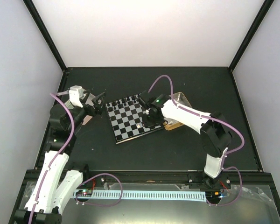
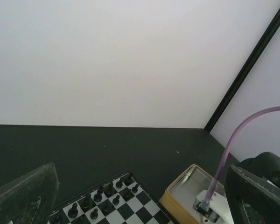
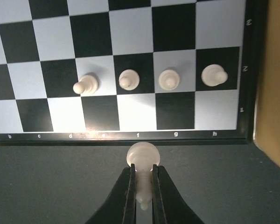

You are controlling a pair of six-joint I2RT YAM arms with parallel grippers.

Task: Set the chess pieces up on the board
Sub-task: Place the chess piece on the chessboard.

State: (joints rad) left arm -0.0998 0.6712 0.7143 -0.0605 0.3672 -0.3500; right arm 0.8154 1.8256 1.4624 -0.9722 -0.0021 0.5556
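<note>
Right pincer, bottom centre, clamps a white bishop just short of the board; recommend setting it upright on the vacant square straight ahead on the back rank; left pincer, upper left overhead, gapes empty.

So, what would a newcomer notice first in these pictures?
The right gripper is shut on a white piece, just off the lettered edge of the board. Four white pawns stand in a row on it, and black pieces line its far side.
</note>
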